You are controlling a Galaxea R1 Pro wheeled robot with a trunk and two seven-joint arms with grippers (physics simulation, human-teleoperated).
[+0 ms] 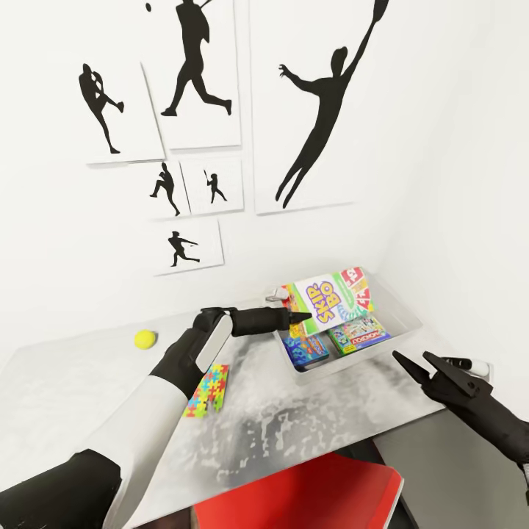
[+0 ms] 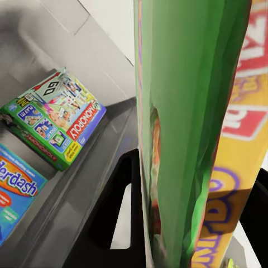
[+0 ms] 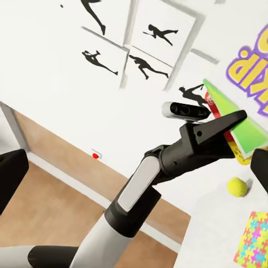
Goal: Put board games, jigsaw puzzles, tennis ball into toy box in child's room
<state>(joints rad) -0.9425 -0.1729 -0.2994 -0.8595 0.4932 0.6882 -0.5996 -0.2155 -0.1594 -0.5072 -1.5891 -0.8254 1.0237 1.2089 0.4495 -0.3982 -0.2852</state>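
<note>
Left hand (image 1: 300, 317) is closed on the edge of the Skip-Bo board game (image 1: 323, 303), holding it tilted on edge above the toy box (image 1: 400, 317); in the left wrist view the green-edged box (image 2: 190, 128) sits clamped between the dark fingers. Beneath it, inside the bin, lie two more board games — the Monopoly box (image 1: 358, 334) and a small blue one (image 1: 306, 350). Right hand (image 1: 420, 365) hovers open and empty just beside the bin's near corner, above the counter (image 1: 66, 382). Still outside the bin: one jigsaw puzzle (image 1: 207, 391) flat on the counter beside the left forearm, and the tennis ball (image 1: 145, 339) well apart toward the wall. A second puzzle cannot be located with certainty. Risks, as judged: the held game is steeply tilted, so a release here could leave it propped on the rim or tipped out over the wall side; the left forearm, on withdrawal, passes close over the puzzle and may drag it — and the ball, free to roll, could be nudged off the counter edge.
</note>
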